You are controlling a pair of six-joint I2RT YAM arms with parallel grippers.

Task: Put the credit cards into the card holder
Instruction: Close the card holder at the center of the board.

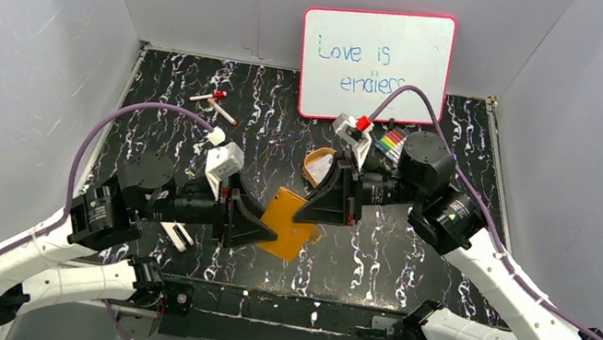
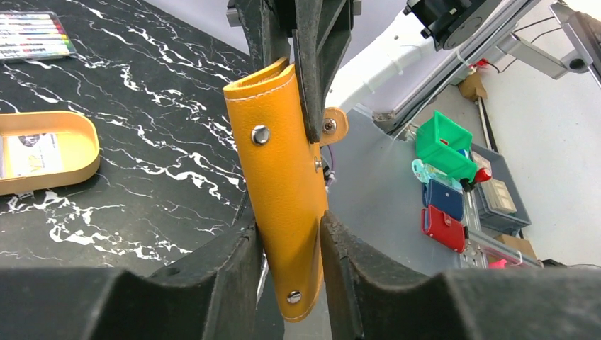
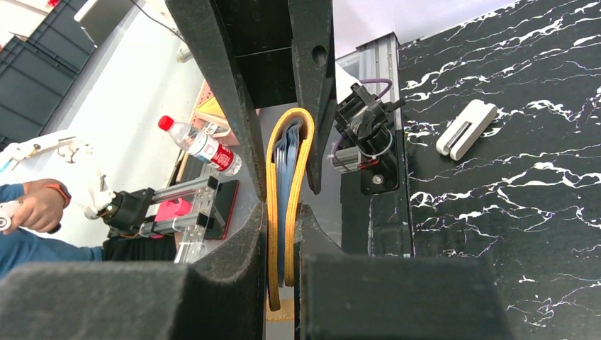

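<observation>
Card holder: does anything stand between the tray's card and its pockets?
Yes: the card holder, pinched by the right gripper, is folded shut, closing its pockets off from the card in the tray.

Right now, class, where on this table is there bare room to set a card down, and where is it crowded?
Bare: the table between the card holder and the right arm; also between the pens and the whiteboard. Crowded: mid-table, around the card holder and tray.
</observation>
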